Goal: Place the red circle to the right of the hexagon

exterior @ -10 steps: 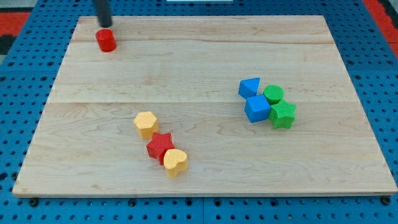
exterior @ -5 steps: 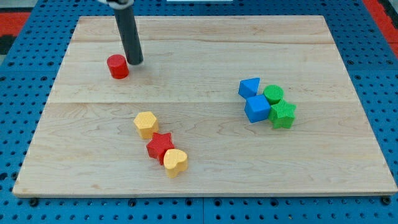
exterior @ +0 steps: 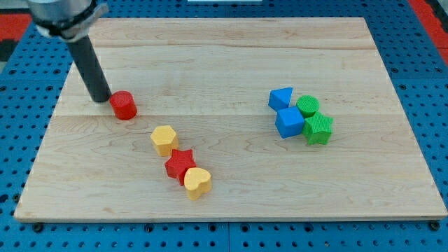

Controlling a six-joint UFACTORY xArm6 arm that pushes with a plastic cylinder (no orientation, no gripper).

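My tip (exterior: pixel 100 99), no hand fitted, touches red circle (exterior: pixel 124 106) from view's left, up-left of hexagon (exterior: pixel 164 139). Risk: a straight push rams hexagon, jostling red star (exterior: pixel 180 164).

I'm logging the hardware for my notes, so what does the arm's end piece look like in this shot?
It is a straight, smooth, dark grey to black cylindrical rod, slightly glossy, ending in my tip. At the view's top it enters a wider, light grey rounded collar, cut off by the frame. No cables, markings or labels show. My tip sits just left of the red circle.
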